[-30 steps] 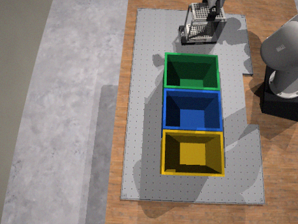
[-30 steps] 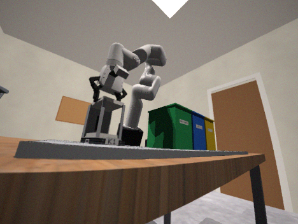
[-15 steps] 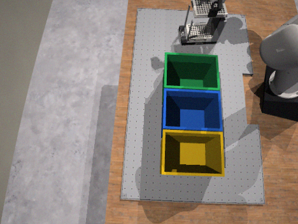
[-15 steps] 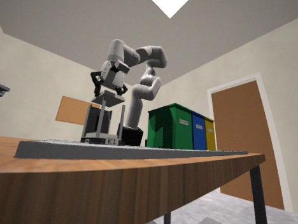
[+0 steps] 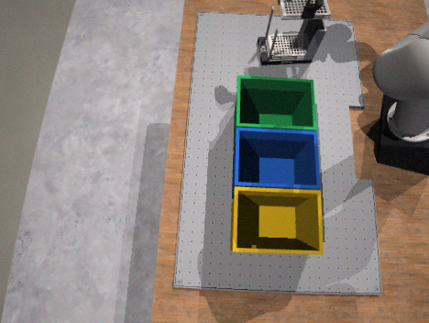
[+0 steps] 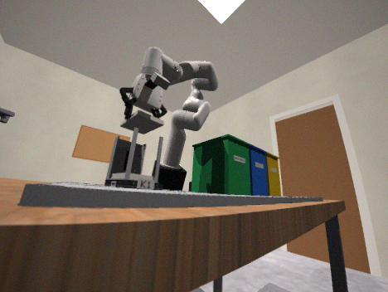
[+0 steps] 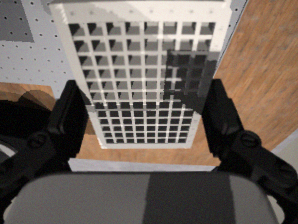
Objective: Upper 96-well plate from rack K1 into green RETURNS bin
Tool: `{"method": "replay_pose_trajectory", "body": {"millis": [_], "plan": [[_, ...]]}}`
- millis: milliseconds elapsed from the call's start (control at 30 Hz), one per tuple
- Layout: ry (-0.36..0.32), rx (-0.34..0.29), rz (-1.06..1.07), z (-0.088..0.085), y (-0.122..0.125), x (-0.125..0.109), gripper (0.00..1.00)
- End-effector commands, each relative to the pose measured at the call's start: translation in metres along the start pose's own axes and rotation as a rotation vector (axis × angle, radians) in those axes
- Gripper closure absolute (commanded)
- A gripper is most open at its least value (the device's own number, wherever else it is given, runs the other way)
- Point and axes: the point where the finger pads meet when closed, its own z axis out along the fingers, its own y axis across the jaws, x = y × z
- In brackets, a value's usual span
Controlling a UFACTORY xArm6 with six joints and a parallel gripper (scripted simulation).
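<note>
My gripper [image 7: 144,94] is shut on the upper 96-well plate [image 7: 145,75], a white grid of wells, with one finger on each long side. In the exterior view the plate [image 6: 142,122] hangs level under the gripper [image 6: 143,111], lifted clear above the posts of rack K1 [image 6: 133,166]. In the overhead view the held plate [image 5: 302,6] is at the top edge, beyond rack K1 [image 5: 286,46], which holds the lower plate. The green bin [image 5: 276,102] stands upright just in front of the rack, with its mouth open, and it also shows in the exterior view [image 6: 220,164].
The blue bin [image 5: 276,158] and the yellow bin [image 5: 277,220] stand upright in a row touching the green one. The arm's base [image 5: 403,133] is at the right of the mat. The rack's thin upright posts [image 6: 134,151] rise under the held plate.
</note>
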Motion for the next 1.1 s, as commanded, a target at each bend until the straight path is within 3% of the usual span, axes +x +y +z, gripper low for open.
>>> {"method": "replay_pose_trajectory", "body": {"millis": [0,1067], "plan": [[0.002,-0.003,-0.001,-0.009,0.001,0.001,1.00],[0.001,-0.003,-0.001,-0.053,0.001,0.001,1.00]]}}
